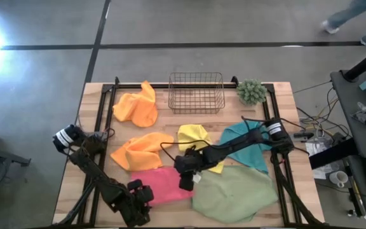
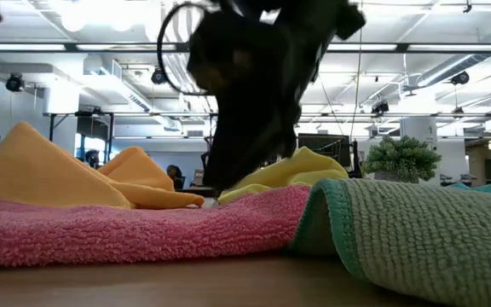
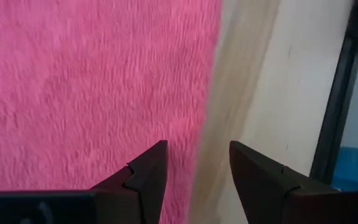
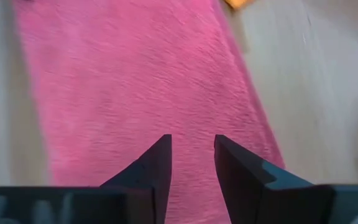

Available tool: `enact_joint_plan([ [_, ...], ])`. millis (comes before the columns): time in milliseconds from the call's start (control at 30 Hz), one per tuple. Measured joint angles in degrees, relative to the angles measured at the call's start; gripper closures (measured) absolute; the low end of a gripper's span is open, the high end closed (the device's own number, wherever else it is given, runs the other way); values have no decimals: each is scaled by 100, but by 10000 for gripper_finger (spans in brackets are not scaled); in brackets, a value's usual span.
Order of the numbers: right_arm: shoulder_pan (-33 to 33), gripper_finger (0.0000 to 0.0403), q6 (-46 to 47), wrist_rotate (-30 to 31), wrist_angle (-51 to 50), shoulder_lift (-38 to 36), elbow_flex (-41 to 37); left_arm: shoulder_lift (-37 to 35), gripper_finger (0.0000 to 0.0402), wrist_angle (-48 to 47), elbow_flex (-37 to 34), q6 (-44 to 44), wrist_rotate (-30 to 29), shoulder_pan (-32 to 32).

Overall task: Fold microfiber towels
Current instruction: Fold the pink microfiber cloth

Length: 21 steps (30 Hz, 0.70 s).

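While the pink towel (image 1: pixel 161 186) lies flat near the counter (image 1: pixel 300 152) front edge, touching the light green towel (image 1: pixel 234 194), bare wood borders its left side. Right gripper (image 1: pixel 187 182) hovers over its right edge, jaws parted and empty; left gripper (image 3: pixel 197 177) sits at its front-left corner, jaws released, straddling the plush nap's edge.

Even overhead lighting is illuminating the bench (image 1: pixel 284 95) in the high view, and a strong glare patch is washing out the floor at the upper left of the frame. In the low view, ceiling light strips are glowing brightly, leaving the arm at the upper centre dark and blurred. The pink towel (image 4: pixel 142 81) is showing motion blur in both wrist views, smearing toward the edges of the frame.
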Motion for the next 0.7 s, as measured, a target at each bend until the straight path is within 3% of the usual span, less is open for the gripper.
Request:
enact_joint_plan([
  [467, 130, 298, 615, -78, -259, 81, -146, -44, 245, 52, -613, -143, 232, -24],
  [700, 413, 302, 992, -567, -205, 81, -159, -67, 245, -553, -629, -148, 239, -13],
])
